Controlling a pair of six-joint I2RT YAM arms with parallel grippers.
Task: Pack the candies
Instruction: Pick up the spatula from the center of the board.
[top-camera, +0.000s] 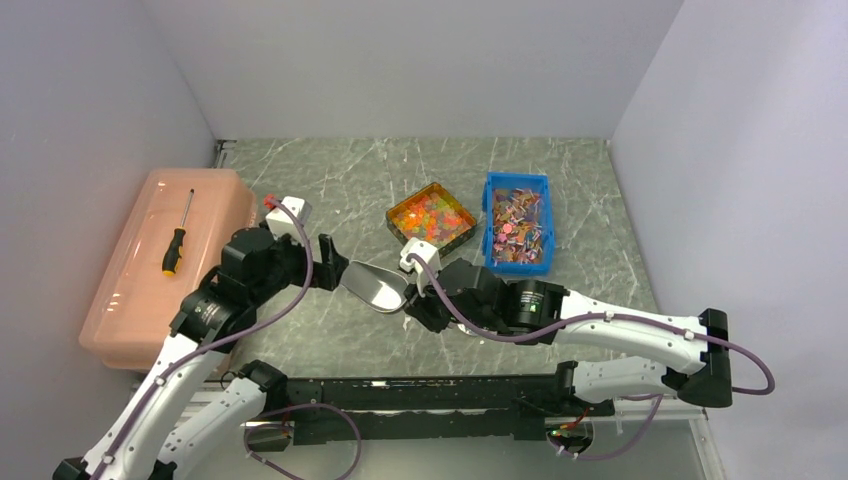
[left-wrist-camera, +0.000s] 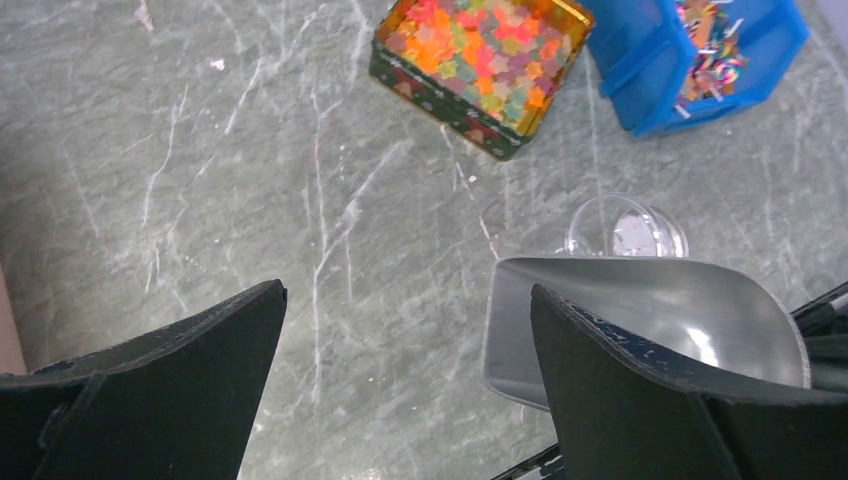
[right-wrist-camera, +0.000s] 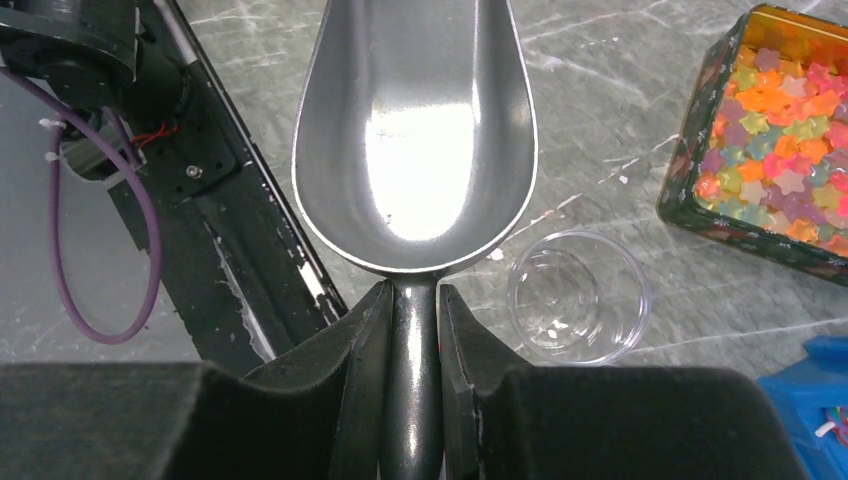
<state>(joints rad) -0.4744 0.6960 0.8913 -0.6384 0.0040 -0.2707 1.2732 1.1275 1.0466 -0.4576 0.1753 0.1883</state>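
Note:
The candies (top-camera: 430, 217) are tiny glossy star shapes in orange, yellow, red and green, filling a dark square tin (top-camera: 393, 222) at mid table. They also show in the left wrist view (left-wrist-camera: 480, 50) and the right wrist view (right-wrist-camera: 780, 170). My right gripper (top-camera: 412, 298) (right-wrist-camera: 414, 290) is shut on the handle of an empty metal scoop (top-camera: 375, 285) (right-wrist-camera: 415, 130), held near of the tin. A small empty clear cup (right-wrist-camera: 578, 296) (left-wrist-camera: 628, 228) stands beside the scoop. My left gripper (top-camera: 335, 265) (left-wrist-camera: 408, 290) is open and empty, just left of the scoop (left-wrist-camera: 640, 320).
A blue bin (top-camera: 490, 215) (left-wrist-camera: 640, 90) of mixed wrapped pieces stands right of the tin. A pink lidded box (top-camera: 130, 290) with a screwdriver (top-camera: 176, 240) on it lies at the left. The black arm mount rail (top-camera: 420, 395) runs along the near edge.

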